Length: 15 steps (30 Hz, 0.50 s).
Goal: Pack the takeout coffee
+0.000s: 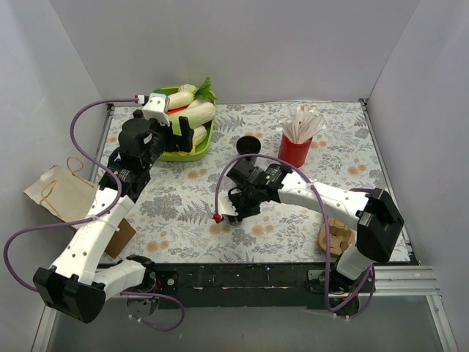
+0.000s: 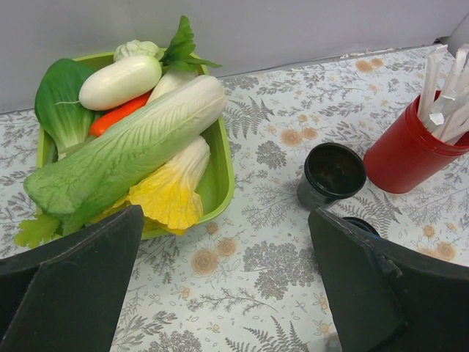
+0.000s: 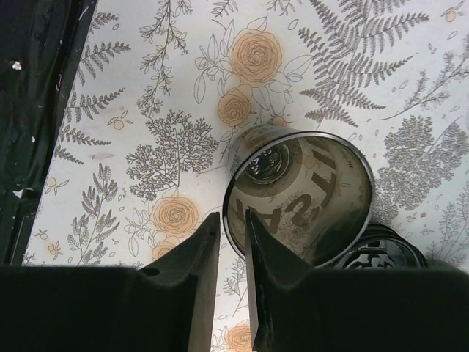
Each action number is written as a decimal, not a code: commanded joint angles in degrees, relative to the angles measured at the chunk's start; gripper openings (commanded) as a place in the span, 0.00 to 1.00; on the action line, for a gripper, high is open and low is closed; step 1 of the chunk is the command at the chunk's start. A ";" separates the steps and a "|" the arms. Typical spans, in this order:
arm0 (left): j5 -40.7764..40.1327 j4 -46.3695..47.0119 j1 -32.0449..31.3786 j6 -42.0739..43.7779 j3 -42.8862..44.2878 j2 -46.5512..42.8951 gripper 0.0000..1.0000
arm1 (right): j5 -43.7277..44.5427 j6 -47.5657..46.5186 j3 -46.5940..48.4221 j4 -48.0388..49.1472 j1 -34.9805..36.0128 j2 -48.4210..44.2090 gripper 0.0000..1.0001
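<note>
The takeout coffee (image 1: pixel 247 144) is a small black cup with a glossy black top. It stands upright on the floral cloth between the green tray and the red cup, and also shows in the left wrist view (image 2: pixel 331 174). My left gripper (image 1: pixel 183 133) is open and empty (image 2: pixel 227 293), high over the cloth beside the tray and short of the coffee. My right gripper (image 1: pixel 233 205) is at the table's middle front. It is opening around the rim of a glossy cup with lettering (image 3: pixel 300 198), one finger inside and one outside.
A green tray (image 1: pixel 192 154) of vegetables stands at the back left (image 2: pixel 226 172). A red cup of white sticks (image 1: pixel 295 150) is right of the coffee (image 2: pixel 407 154). A tan pulp carrier (image 1: pixel 335 238) lies under my right arm. A paper bag (image 1: pixel 62 192) lies at the left. A round black ribbed thing (image 3: pixel 385 253) sits against the lettered cup.
</note>
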 commanded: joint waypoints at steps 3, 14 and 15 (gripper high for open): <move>5.61 -2.98 0.32 0.27 1.42 1.06 0.98 | -0.96 -2.56 6.57 -4.64 -4.37 -3.69 0.29; 16.51 -10.79 0.32 11.34 -5.97 1.06 0.98 | 2.46 16.07 16.50 5.99 -23.62 4.82 0.23; 16.86 -12.37 0.32 11.35 -6.14 1.24 0.98 | 2.90 16.86 16.77 6.17 -23.98 6.22 0.23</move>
